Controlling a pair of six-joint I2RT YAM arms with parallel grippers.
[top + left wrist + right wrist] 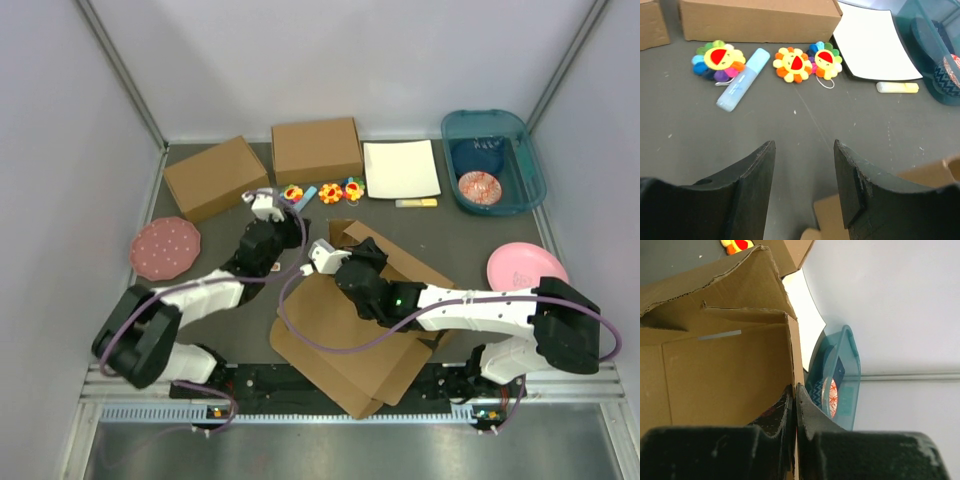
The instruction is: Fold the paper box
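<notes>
The right claw (pixel 796 390) is shut tight. Its two black fingers (pixel 780 415) pinch the thin edge of an upright cardboard wall, part of the paper box (pixel 345 350). That box lies on the dark table (pixel 460 240) at mid-near centre, mostly under the right arm. It is a tall open box with upright walls, whose rounded flaps spread toward 6 o'clock, with folded panels raised at its 12 o'clock end, where the claw grips.

The left claw (pixel 804 147) stands partly open with nothing in it; only bare table shows between its tips. It hangs at about 11 o'clock from the box's middle, and a corner of the brown box lies just below it.

At 12 o'clock from this claw lie three flower toys in a row: a rainbow flower (pixel 719 61), a yellow flower (pixel 792 64) and a blue-petalled flower (pixel 825 60). A pale blue marker (pixel 742 79) lies tilted between the first two. Beyond them sits a closed cardboard box (pixel 316 150), with a second closed box (pixel 215 177) at its 9 o'clock.

A white sheet (pixel 401 168) lies at 3 o'clock of the first box, a yellow stick (pixel 415 203) just near of it. A teal bin (pixel 525 165) sits at 2 o'clock of the table, a pink plate (pixel 525 265) at 3 and a speckled pink dish (pixel 164 248) at 9.
</notes>
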